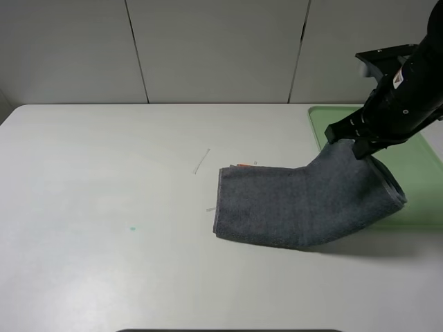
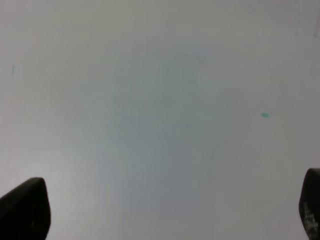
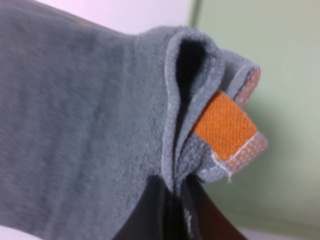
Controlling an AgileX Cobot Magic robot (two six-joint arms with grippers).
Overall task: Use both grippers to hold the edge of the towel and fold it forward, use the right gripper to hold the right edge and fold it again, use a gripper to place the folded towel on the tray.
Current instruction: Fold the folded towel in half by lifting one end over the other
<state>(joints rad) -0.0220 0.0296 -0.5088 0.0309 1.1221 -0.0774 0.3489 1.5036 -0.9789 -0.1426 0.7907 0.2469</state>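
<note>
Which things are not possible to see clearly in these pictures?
Exterior high: the tray is cut off by the right edge and partly covered by the towel and the right gripper.
Left wrist: the left gripper shows only two fingertips at the edge.
Right wrist: towel folds hide the jaw tips.

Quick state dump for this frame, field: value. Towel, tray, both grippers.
towel: folded, dark grey; left part flat on the table, right end lifted
tray: pale green, far right; the towel's raised end overlaps its left part in the high view, not yet laid down
right gripper: shut on the towel's right edge; orange stripe shows among the pinched layers
left gripper: open, empty, over bare table
stage: folding the towel again from the right, not finished
</note>
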